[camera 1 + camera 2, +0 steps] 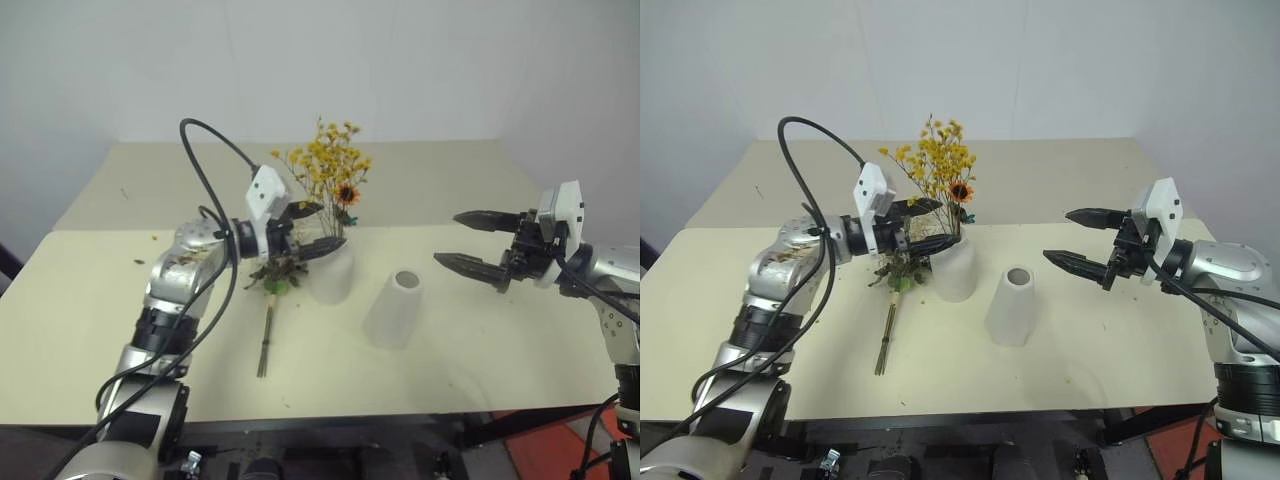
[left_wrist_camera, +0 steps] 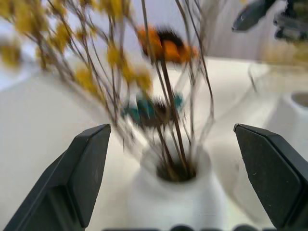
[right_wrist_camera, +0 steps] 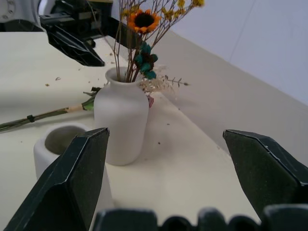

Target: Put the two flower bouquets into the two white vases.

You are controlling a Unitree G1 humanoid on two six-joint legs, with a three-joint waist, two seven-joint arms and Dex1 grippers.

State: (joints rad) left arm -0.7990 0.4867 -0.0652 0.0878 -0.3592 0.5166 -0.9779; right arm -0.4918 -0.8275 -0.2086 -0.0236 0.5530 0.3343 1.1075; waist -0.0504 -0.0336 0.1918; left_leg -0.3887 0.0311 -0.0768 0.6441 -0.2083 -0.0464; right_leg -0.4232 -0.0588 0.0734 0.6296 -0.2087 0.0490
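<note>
Cream tabletop (image 1: 480, 370), matte, with a seam running across behind the vases; broad bare surface lies ahead of the right arm and along the near edge.

Squat white vase (image 1: 335, 272), round-shouldered, narrow neck, upright near the table's middle. Contents: yellow-orange dried bouquet (image 1: 328, 165), thin stems standing in the neck, with one small sunflower head and a teal sprig low in the bunch.

Tapered white vase (image 1: 397, 309), cone shape, upright, mouth open and nothing in it; just beside the squat vase on the robot's right, apart from it.

Larger bouquet (image 1: 272, 300), lying flat on the table at the squat vase's left, heads toward the vase and partly hidden by the left gripper, long bound stems running toward the near edge.

Left gripper (image 1: 315, 228), fingers spread wide, holding nothing; level above the squat vase's shoulder, flanking the dried stems where they leave the neck.

Right gripper (image 1: 472, 240), fingers parted wide, nothing between them; well to the right of the tapered vase, pointed toward it.

Small dried crumbs (image 1: 140, 262) dot the table's left side.
</note>
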